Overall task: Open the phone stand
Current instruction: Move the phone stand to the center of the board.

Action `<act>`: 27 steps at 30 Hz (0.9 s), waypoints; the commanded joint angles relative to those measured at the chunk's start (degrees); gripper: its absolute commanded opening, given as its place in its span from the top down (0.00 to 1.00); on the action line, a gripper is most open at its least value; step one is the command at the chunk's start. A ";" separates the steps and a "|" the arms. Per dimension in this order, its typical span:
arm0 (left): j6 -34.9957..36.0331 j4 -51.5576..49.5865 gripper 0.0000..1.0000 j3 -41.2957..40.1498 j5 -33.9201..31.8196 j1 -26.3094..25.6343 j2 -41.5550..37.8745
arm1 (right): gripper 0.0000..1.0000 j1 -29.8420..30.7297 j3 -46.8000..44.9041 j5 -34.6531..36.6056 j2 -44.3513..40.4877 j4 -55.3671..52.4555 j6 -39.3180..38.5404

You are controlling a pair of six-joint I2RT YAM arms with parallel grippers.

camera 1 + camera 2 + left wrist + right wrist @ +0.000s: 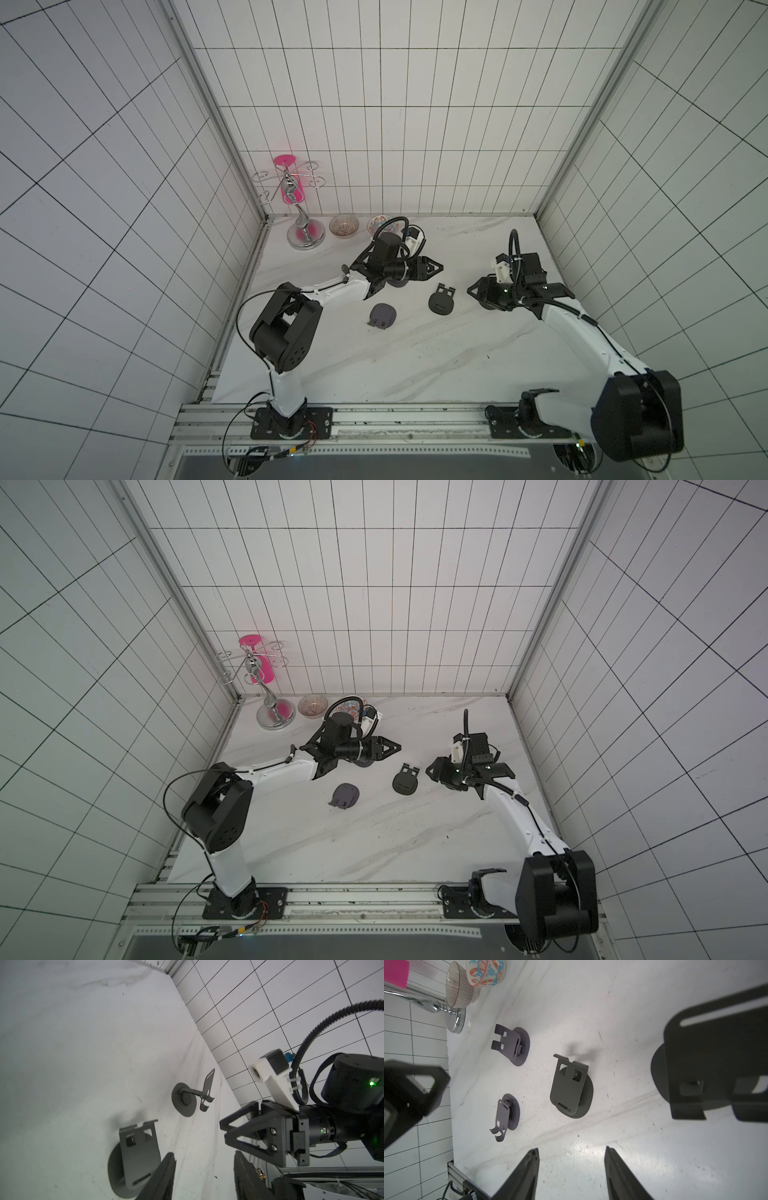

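Well, the black phone stand [441, 299] sits on the table [415, 365] between the two claws, and neither touches it. From above it looks flat. The right wrist view shows its plate [569, 1084] tilted a little off the round base.

The left claw [440, 268] hovers just behind the black phone stand, its fingers [164, 1169] parted with nothing between them. The right claw [470, 289], just to the right of it, is also spread and grips nothing.

A second dark stand [185, 1101], farther right, shows its plate standing up in the left wrist view. From above it is nearly lost under the right claw, and the right wrist view cuts it off.

Left of the black phone stand, one grey stand [382, 316] lies in the open. The other grey stand [510, 1047] is mostly covered by the left arm [332, 291] in both top views.

Far behind and to the left, a striped bowl [344, 225] shows its lined inside down to the bottom. The painted bowl [485, 972] beside it is half behind a cable [399, 218] from above.
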 commanded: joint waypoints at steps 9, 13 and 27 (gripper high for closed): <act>-27.90 21.00 0.55 -23.70 -10.59 -4.82 -7.92 | 0.43 6.04 12.09 7.74 15.72 3.50 -5.68; -33.50 29.95 0.56 -26.48 -9.83 -4.92 -4.99 | 0.43 7.32 13.79 8.75 19.97 4.67 -7.22; -38.37 37.55 0.55 -27.79 -6.84 -5.43 -0.61 | 0.45 8.12 16.78 5.63 29.56 2.94 -8.85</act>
